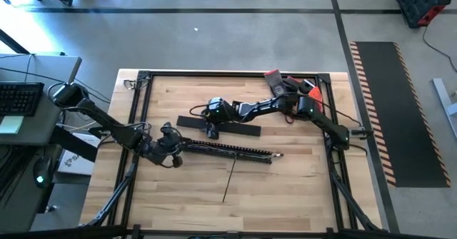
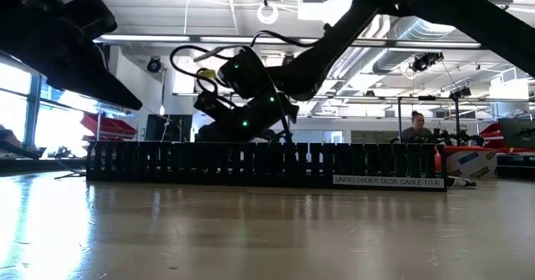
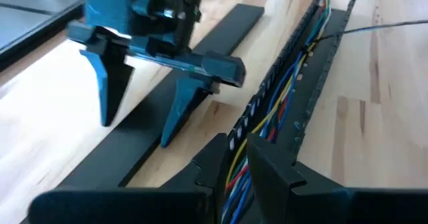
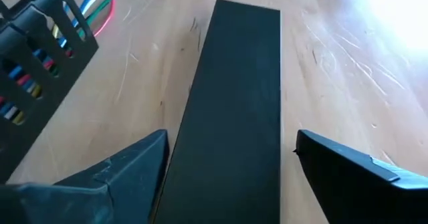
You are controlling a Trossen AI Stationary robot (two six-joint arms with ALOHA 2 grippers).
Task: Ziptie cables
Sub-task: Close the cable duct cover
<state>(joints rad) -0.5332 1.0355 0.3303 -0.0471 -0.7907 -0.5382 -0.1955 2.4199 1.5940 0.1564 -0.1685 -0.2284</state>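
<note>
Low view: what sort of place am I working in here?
Probably a robotics lab or workshop. Exposed ducts and pipes run across the ceiling, a person sits at cluttered benches behind, and from above the wooden table stands on a concrete floor beside hazard-striped matting.

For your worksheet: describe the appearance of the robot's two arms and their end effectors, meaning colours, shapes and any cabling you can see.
Both arms are dark, slim and jointed, with thin black cables looping along them and small green lights showing in the low view. The right end effector has a boxy body and two tapering, wedge-shaped fingers. The left end effector is a dark, compact block; its fingers look flat and angular.
</note>
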